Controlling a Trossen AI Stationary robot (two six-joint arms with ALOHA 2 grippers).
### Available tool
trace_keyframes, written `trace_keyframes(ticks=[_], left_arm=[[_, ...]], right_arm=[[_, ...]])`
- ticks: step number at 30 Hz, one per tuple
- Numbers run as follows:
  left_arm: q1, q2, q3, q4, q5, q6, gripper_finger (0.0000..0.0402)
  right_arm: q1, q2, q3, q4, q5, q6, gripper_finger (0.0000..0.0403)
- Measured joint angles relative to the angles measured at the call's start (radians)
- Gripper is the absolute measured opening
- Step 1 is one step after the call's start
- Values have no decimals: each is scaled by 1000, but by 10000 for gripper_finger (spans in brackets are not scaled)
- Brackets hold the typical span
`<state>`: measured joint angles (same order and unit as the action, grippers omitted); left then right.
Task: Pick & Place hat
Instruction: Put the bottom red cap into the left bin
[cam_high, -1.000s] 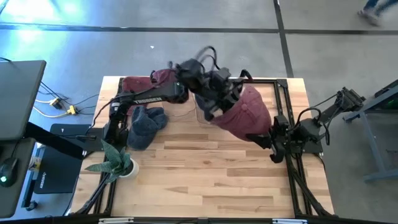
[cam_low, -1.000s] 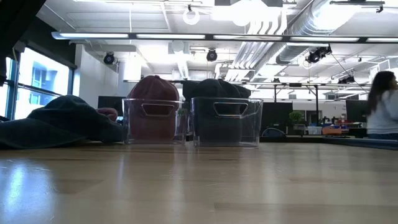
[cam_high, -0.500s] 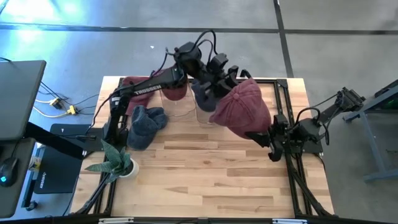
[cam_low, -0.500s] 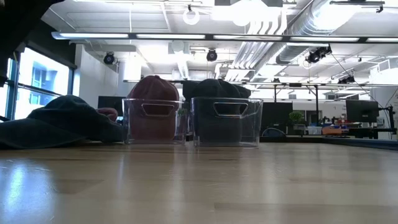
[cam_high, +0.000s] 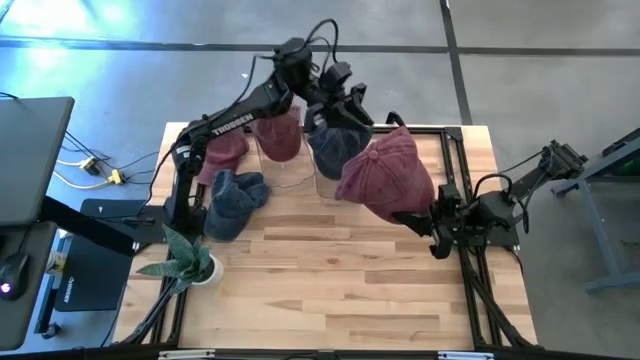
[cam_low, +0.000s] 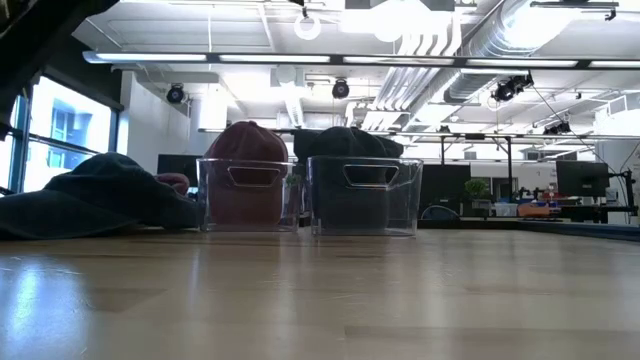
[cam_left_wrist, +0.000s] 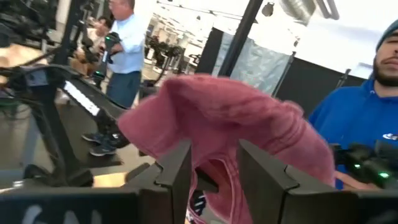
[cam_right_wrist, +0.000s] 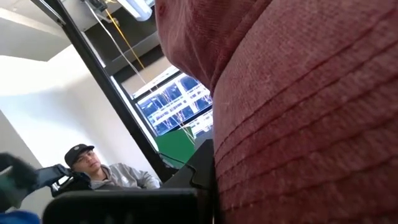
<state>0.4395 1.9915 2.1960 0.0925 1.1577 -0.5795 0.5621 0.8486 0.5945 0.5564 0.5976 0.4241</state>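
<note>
A dark red hat (cam_high: 385, 172) hangs above the table's right half, with my right gripper (cam_high: 430, 216) shut on it. My left gripper (cam_high: 350, 112) stands open over the table's far edge, apart from the hat. In the left wrist view the hat (cam_left_wrist: 230, 118) shows beyond the open fingers (cam_left_wrist: 180, 163). Two clear bins stand at the far middle. One (cam_low: 250, 195) holds a red hat, the other (cam_low: 365, 195) a dark hat. A blue hat (cam_high: 235, 200) and another red hat (cam_high: 225, 150) lie on the table's left. My right gripper holds the dark red hat by its stitched brim (cam_right_wrist: 298, 143), at the hat's near right edge (cam_high: 415, 208). It comes from the table's right side, about level. The hat is lifted clear of the table, its crown up and toward the far left.
A potted plant (cam_high: 185, 262) stands at the near left corner. A black frame (cam_high: 455, 150) runs along the table's right edge. The bare wood of the near half (cam_high: 330, 290) is free room. People show in the room beyond the table.
My left gripper has let go of the dark red hat and swung toward the table's far edge, over the bins. The hat stays on my right gripper and has shifted a little, its crown now showing from above.
</note>
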Motion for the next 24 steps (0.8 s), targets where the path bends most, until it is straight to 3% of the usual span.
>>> trace_keyframes(ticks=[6, 10, 14, 16, 18, 21, 24], left_arm=[[47, -72, 0, -114, -6, 75, 92], [31, -155, 2, -410, -79, 310, 68], [2, -230, 1, -728, -236, 475, 59], [-10, -243, 1, -809, -252, 469, 67], [-34, -245, -1, -827, -198, 436, 85], [-77, -248, -1, -797, -99, 344, 127], [-126, -249, 0, -779, -75, 302, 175]], right_arm=[[0, 0, 0, 0, 0, -3, 23], [0, 0, 0, 1, 10, -5, 23], [0, 0, 0, 19, 17, -25, 23], [0, 0, 0, 35, 18, -48, 23], [-5, 0, 0, 42, 18, -64, 23], [-21, 0, 0, 39, 5, -65, 23], [-39, 0, 0, 35, -8, -65, 23]])
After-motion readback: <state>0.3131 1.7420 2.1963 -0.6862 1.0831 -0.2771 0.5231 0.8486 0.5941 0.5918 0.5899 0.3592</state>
